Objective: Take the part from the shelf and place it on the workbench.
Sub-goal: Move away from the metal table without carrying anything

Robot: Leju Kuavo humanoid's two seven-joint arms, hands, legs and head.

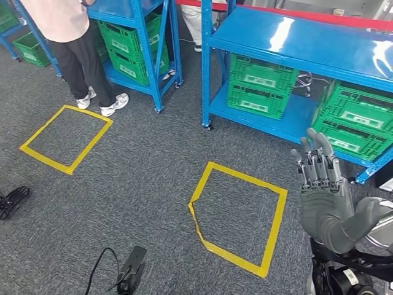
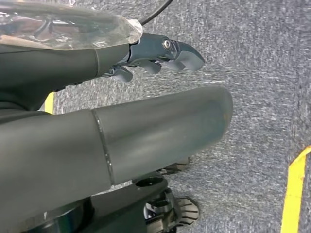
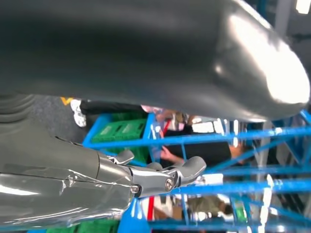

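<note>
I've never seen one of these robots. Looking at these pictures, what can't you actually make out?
- The part to fetch: the green crates on the blue shelf show only their sides in the head view.
- Left robot hand: left wrist view, mostly hidden behind its own thumb.
- People behind the shelves: right wrist view, blurred and cut by the right robot hand.
- Person: head view, cropped by the top edge.

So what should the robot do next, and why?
Probably step closer to the blue shelf first. The right hand is raised with fingers apart, holding nothing, and carpet with a yellow tape square lies between robot and shelf. No part is visible yet, just green crates.
</note>
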